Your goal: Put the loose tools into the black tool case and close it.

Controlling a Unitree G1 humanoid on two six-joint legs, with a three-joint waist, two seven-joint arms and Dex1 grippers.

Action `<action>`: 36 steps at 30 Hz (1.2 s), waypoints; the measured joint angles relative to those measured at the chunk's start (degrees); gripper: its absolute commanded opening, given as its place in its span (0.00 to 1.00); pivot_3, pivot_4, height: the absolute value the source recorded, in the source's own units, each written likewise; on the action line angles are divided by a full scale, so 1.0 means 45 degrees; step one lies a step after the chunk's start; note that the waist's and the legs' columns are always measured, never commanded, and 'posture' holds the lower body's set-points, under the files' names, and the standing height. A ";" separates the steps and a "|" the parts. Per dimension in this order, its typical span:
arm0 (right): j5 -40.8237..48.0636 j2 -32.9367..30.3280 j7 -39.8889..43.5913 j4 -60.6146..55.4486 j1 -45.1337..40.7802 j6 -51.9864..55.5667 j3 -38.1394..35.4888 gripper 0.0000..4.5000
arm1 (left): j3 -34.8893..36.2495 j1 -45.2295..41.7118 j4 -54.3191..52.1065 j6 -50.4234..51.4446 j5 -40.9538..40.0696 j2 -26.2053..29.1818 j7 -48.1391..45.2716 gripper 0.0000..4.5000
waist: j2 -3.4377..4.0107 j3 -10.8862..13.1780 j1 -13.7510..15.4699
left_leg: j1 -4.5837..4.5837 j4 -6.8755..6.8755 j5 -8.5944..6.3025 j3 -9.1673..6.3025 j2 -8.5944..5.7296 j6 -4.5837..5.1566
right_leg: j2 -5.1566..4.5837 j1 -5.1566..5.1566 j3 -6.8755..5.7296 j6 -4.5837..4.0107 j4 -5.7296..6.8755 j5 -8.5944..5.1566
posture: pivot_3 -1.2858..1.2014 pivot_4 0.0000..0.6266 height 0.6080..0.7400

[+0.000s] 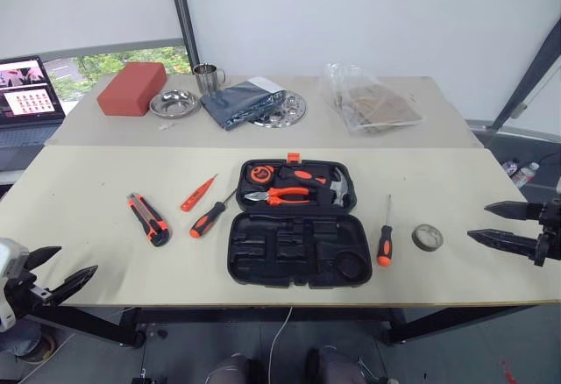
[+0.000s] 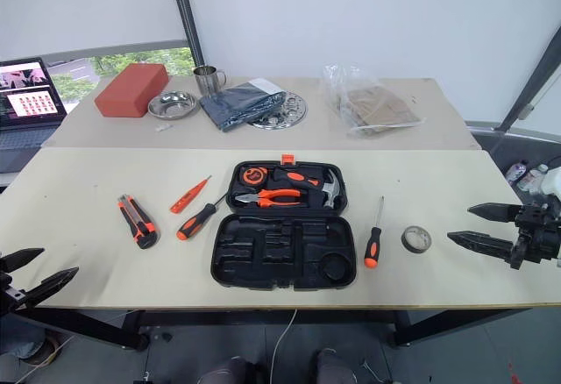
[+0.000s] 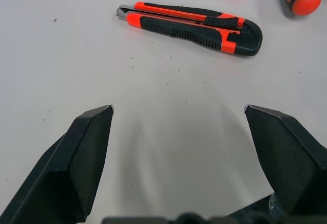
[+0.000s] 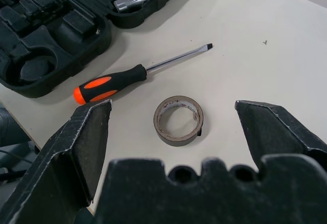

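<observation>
The black tool case (image 1: 263,261) lies open mid-table, its near half bare. To its left lie the utility knife (image 1: 148,219), a slim orange screwdriver (image 1: 198,193) and a black-and-orange screwdriver (image 1: 209,219). On the case's right are a second screwdriver (image 1: 385,242) and the grey tape roll (image 1: 427,238). My left gripper (image 1: 76,260) hangs open at the table's near left corner, short of the knife (image 3: 194,25). Open at the right edge, my right gripper (image 1: 479,222) points at the tape roll (image 4: 179,120) and is apart from it.
Pliers (image 1: 280,195), a hammer (image 1: 337,189) and a tape measure (image 1: 260,174) sit in the case's far half. On the back table are a red-brown block (image 1: 132,88), metal bowl (image 1: 173,103), cup (image 1: 207,77), dark cloth (image 1: 241,103) and plastic bag (image 1: 368,99). A laptop (image 1: 26,95) stands far left.
</observation>
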 measured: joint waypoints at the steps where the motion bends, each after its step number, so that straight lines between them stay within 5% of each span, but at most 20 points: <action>1: 0.0000 0.0000 0.0000 0.0000 0.0000 0.0000 0.0000 1.00 | 0.0000 0.0000 0.0000 0.0000 0.0000 0.0000 0.0000 0.98 | 0.0000 0.0000 -0.0001 | 0.0000 0.0000 0.0000 0.0000 0.0000 0.0000 | 0.0000 0.0000 0.0000 0.0000 0.0000 0.0000 | 0.52 0.24 0.97; 10: 0.0851 0.0289 -0.0594 -0.1594 -0.0697 0.1092 -0.0023 1.00 | -0.0931 -0.1493 -0.1343 0.2352 -0.0784 0.0426 0.0558 0.98 | 0.0007 0.0004 0.0029 | 0.0002 0.0007 0.0001 -0.0001 -0.0003 -0.0002 | 0.0000 0.0003 0.0004 0.0002 0.0025 0.0006 | 0.52 0.24 0.97; 20: 0.2849 0.1181 -0.2120 -0.7113 -0.1494 0.3251 0.1443 1.00 | -0.6486 -0.6381 -0.1937 0.4952 -0.0547 0.1233 0.1317 0.98 | 0.0004 0.0007 0.0133 | -0.0006 0.0012 0.0006 0.0020 -0.0014 -0.0007 | 0.0103 0.0005 0.0014 -0.0056 0.0030 0.0042 | 0.52 0.24 0.97; 29: 0.3301 0.1922 -0.3196 -0.8308 -0.1957 0.3365 0.2353 1.00 | -1.0439 -0.9835 0.0618 0.5820 0.1301 -0.0120 0.1983 0.98 | -0.0002 0.0009 0.0213 | 0.0007 0.0030 0.0074 0.0056 -0.0019 0.0110 | 0.0171 0.0008 0.0001 -0.0049 0.0040 0.0038 | 0.52 0.24 0.97; 36: 0.3441 0.2154 -0.3718 -0.8524 -0.1296 0.3366 0.2153 1.00 | -1.0587 -1.0362 0.1332 0.5508 0.1918 -0.0802 0.2351 0.39 | -0.0002 0.0009 0.0304 | 0.0012 0.0046 0.0076 0.0047 -0.0019 0.0114 | 0.0139 0.0018 0.0018 -0.0048 0.0045 0.0038 | 0.52 0.24 0.97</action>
